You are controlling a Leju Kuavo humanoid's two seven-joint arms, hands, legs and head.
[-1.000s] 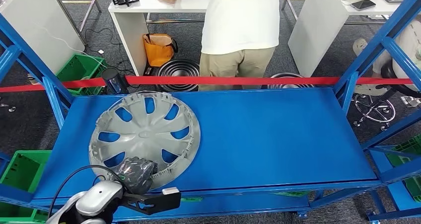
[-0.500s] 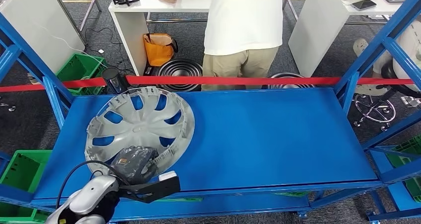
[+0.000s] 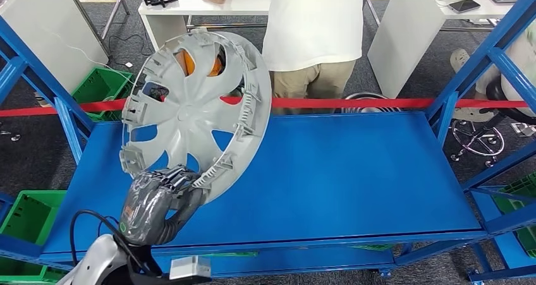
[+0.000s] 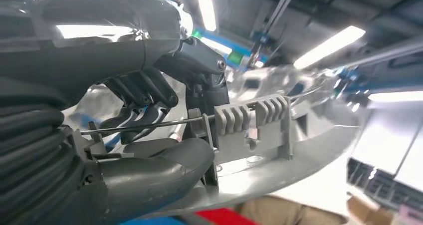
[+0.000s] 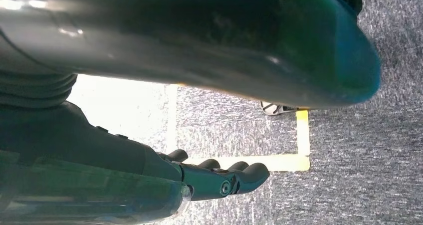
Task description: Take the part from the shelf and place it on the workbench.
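blue shelf (image 3: 354,171) spans most of the head view, its flat deck running from lower left to right, blue uprights at both edges of the frame. red strap (image 3: 392,102) stretches across the frame along the shelf's far edge. person in white top (image 3: 313,23) stands behind it at upper centre, back to the camera, at a white desk (image 3: 183,7). green crates (image 3: 101,86) on the floor at left, beyond the shelf frame. the part, a grey wheel cover (image 3: 189,108), sits left of centre in the frame, tipped up steeply with its ribbed inner side and rim clips toward the camera, upper edge reaching over the red strap; most of it is off the deck, whether the low edge touches the shelf cannot be told. left robot hand (image 3: 155,203), lower left of the frame, grips the cover's lower rim; in the left wrist view the thick thumb (image 4: 164,167) lies under the rim and the darker fingers (image 4: 144,88) curl over it beside a ribbed clip (image 4: 252,117), wheel cover (image 4: 299,145) running off to the right of that frame. right robot hand (image 5: 214,177) hangs over grey carpet with a yellow floor line (image 5: 279,161), fingers loosely bent, holding nothing.
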